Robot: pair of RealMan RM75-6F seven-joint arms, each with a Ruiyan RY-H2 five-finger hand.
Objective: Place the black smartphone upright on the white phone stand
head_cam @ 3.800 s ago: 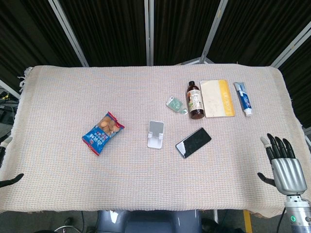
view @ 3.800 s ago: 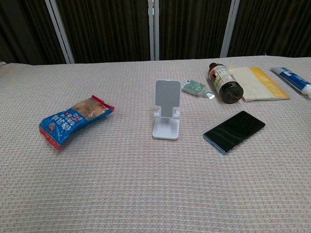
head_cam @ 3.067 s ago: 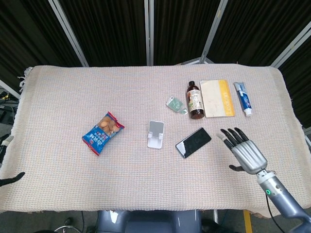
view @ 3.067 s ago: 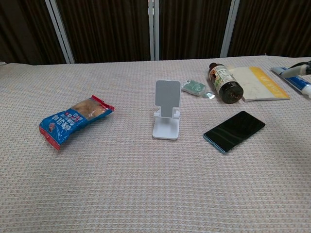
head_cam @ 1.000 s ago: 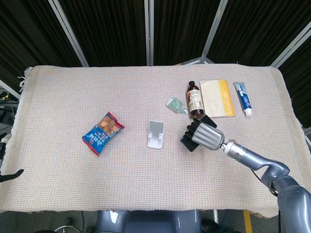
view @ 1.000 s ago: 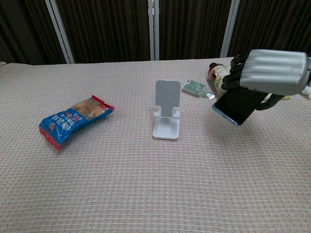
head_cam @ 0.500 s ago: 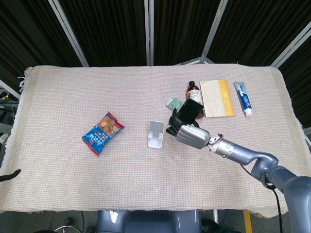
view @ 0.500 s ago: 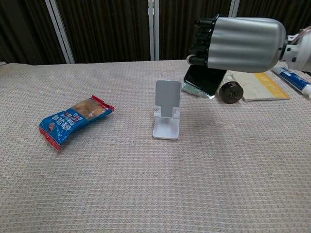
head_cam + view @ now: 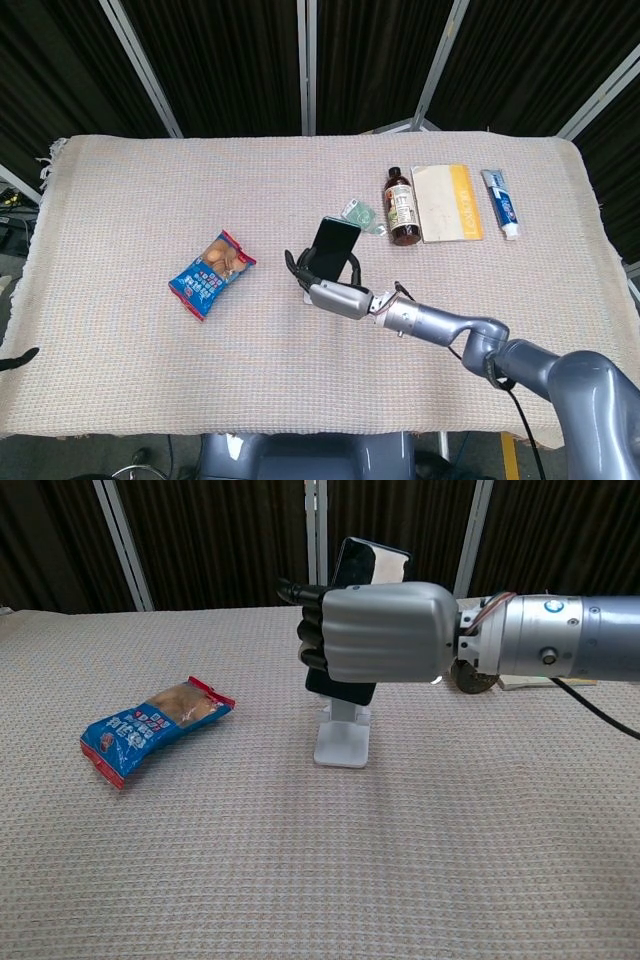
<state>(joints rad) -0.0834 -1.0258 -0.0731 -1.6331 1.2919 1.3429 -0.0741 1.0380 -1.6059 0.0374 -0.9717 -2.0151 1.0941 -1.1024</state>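
My right hand (image 9: 385, 630) grips the black smartphone (image 9: 372, 562) and holds it upright, its lower end just above the white phone stand (image 9: 342, 745). Only the stand's base and lower stem show below the hand in the chest view. In the head view the phone (image 9: 333, 242) rises from my right hand (image 9: 330, 290), and the stand is hidden behind them. Whether the phone touches the stand's ledge is not visible. Only a dark fingertip of my left hand (image 9: 12, 357) shows at the left edge, off the table.
A blue snack packet (image 9: 212, 273) lies left of the stand. At the back right are a small green packet (image 9: 358, 212), a brown bottle (image 9: 401, 206) lying down, a yellow-edged book (image 9: 448, 202) and a toothpaste tube (image 9: 499, 203).
My right hand lifted the phone off the cloth, carried it left from beside the bottle to over the stand, and turned it upright. The left hand stayed at the edge.
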